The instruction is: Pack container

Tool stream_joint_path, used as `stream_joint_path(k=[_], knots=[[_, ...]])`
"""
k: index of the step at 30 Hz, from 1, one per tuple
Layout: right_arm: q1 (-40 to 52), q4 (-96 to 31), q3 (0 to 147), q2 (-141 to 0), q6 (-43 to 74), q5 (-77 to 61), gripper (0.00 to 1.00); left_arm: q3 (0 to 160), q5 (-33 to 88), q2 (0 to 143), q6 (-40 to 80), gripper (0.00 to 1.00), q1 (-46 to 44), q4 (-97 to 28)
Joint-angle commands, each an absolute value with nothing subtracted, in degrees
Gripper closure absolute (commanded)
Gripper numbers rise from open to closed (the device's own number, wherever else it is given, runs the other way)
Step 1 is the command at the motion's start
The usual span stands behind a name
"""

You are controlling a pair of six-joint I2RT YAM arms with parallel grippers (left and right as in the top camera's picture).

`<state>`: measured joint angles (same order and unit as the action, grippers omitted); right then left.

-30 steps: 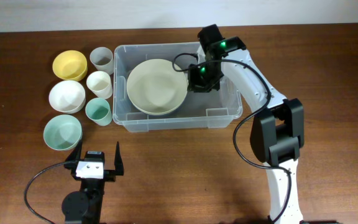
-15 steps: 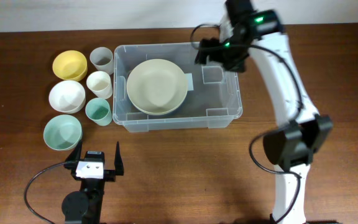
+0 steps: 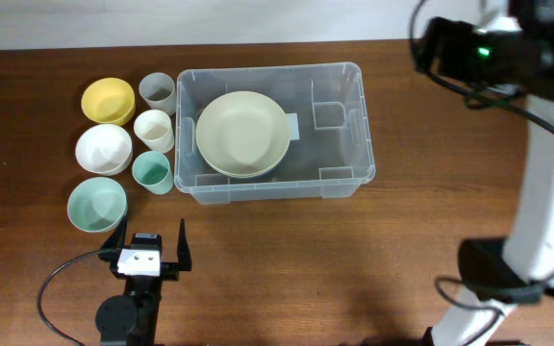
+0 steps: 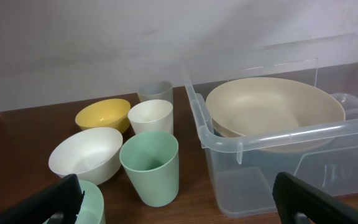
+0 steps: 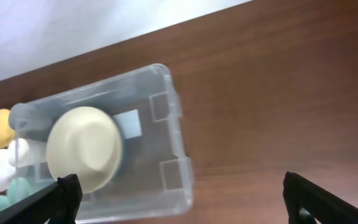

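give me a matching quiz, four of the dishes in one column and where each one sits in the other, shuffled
Things:
1 beige bowl
2 cream cup
3 mint bowl
4 yellow bowl

Places:
a between the grey cup and the green cup
b far end of the bowl row
c inside the container
d end of the bowl row nearest the left hand

Pairs: 1-c, 2-a, 3-d, 4-b

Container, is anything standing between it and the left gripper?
Nothing visible. Only bare table lies between the open left gripper and the near left corner of the container. The green cup and mint bowl stand left of that line.
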<state>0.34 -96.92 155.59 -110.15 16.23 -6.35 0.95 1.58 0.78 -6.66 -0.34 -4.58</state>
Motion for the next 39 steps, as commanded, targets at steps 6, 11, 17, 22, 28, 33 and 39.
stream_joint_path(k=[6, 11, 17, 22, 28, 33, 39], knots=[[-6.70, -97.34, 125.43, -90.96, 12.29, 0.38, 0.01, 0.54, 2.20, 0.36, -6.96, 0.00, -0.10, -4.58], [-13.65, -97.12, 108.84, -83.66, 12.43, 0.75, 0.01, 0.54, 2.17, 0.36, -6.96, 0.00, -0.10, -4.58], [-20.53, -91.00, 97.69, -82.85, 7.81, 0.67, 0.01, 0.54, 2.20, 0.36, -6.98, 0.00, -0.10, -4.56], [-20.78, -81.28, 87.64, -82.87, 3.18, 0.73, 0.01, 0.54, 2.17, 0.36, -6.96, 0.00, -0.10, -4.56], [-20.75, -74.48, 80.42, -83.20, 3.22, 0.71, 0.01, 0.54, 2.17, 0.36, -6.96, 0.00, -0.10, -4.58], [-20.75, -74.56, 79.66, -83.90, 3.22, 0.71, 0.01, 0.54, 2.17, 0.36, -6.96, 0.00, -0.08, -4.56], [-20.75, -74.46, 79.66, -83.90, 3.22, 0.71, 0.01, 0.54, 2.17, 0.34, -6.96, 0.00, -0.08, -4.56]])
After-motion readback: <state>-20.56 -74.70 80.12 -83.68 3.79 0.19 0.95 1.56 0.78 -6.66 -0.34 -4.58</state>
